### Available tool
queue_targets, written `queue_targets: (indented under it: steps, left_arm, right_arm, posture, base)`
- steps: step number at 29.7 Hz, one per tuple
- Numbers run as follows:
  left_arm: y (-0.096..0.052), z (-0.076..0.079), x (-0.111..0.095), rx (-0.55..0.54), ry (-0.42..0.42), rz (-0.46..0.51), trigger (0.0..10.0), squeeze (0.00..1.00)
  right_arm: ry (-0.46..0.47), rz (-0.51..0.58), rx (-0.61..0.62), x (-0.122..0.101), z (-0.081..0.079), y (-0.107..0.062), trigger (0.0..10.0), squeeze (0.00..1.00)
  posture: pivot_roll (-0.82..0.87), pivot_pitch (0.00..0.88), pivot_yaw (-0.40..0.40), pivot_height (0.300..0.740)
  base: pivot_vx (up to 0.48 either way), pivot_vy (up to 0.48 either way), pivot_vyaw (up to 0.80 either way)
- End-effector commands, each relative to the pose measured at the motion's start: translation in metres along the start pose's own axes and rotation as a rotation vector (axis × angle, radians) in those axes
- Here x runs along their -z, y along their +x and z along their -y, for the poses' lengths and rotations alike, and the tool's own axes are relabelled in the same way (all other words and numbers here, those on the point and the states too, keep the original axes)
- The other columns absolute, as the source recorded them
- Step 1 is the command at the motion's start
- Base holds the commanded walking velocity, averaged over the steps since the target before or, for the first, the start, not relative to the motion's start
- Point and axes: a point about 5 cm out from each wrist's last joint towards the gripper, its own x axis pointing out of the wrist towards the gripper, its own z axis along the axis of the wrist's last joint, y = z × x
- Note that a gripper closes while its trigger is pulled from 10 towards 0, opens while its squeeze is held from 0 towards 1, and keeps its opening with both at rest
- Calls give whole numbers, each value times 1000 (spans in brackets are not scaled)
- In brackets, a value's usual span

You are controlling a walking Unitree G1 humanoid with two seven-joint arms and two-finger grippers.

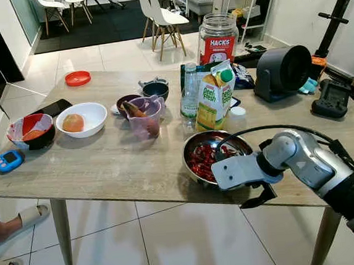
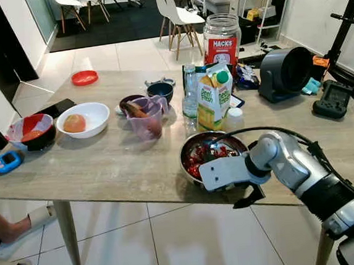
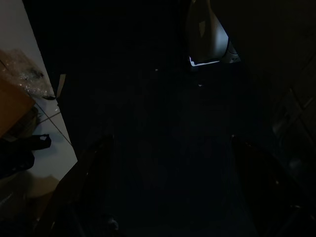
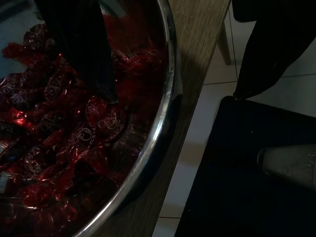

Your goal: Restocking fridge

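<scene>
A steel bowl (image 1: 187, 162) of red-wrapped sweets (image 1: 200, 159) stands at the table's near edge. My right gripper (image 4: 173, 96) is open and straddles the bowl's near rim (image 4: 157, 129). One finger (image 4: 81, 44) reaches in over the sweets; the other (image 4: 269, 47) hangs outside, past the table edge above the floor. Behind the bowl stand a yellow-green juice carton (image 1: 214, 98) and a clear water bottle (image 1: 190, 94). The left wrist view is nearly black, with the left arm hanging idle in shade.
A purple jug (image 1: 146, 116), a white bowl (image 1: 95, 115) holding an orange item, a dark wrapped bowl (image 1: 31, 131), a blue timer (image 1: 9, 161) and a red lid (image 1: 77, 78) lie to the left. A Hacks jar (image 1: 217, 37) and black fan (image 1: 281, 70) stand behind. A person's sandalled foot (image 1: 23, 217) rests at lower left.
</scene>
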Motion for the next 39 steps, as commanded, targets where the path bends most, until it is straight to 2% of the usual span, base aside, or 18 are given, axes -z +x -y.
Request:
queue_targets:
  steps: [1,10,11,12,13,16,17,25,39]
  left_arm:
    - [2,6,-2,18,0,1,10000,0]
    - [1,6,-1,17,1,-4,10000,0]
    - [1,5,-1,16,0,-4,10000,0]
    - [1,5,-1,16,0,-4,10000,0]
    - [1,5,0,16,-1,-4,10000,0]
    - [1,5,0,16,-1,-4,10000,0]
    - [1,5,0,16,-2,-5,10000,0]
    - [1,7,6,18,-7,-14,10000,0]
    - [1,7,3,18,-10,-9,10000,0]
  right_arm:
    - [-6,3,-35,0,-5,7,10000,0]
    - [14,-17,-37,4,-6,13,10000,0]
    - [16,-17,-39,3,-6,13,8784,0]
    - [16,-17,-39,3,-6,13,8784,0]
    - [17,-17,-42,3,-6,14,4000,0]
    - [17,-16,-42,3,-6,14,4000,0]
    - [16,-14,-41,2,-6,14,0,0]
    - [14,-10,-36,0,-4,12,0,0]
    - [20,1,-42,0,-5,12,0,0]
  posture:
    - [31,0,-27,740]
    - [32,0,-27,740]
    - [32,0,-27,740]
    - [32,0,-27,740]
    - [32,0,-27,740]
    - [32,0,-27,740]
    - [32,0,-27,740]
    - [29,0,-28,740]
    - [29,0,-28,740]
  base:
    - [0,0,0]
    - [0,0,0]
    - [0,0,0]
    - [0,0,0]
    - [0,0,0]
    - [0,0,0]
    - [0,0,0]
    - [0,0,0]
    - [0,0,0]
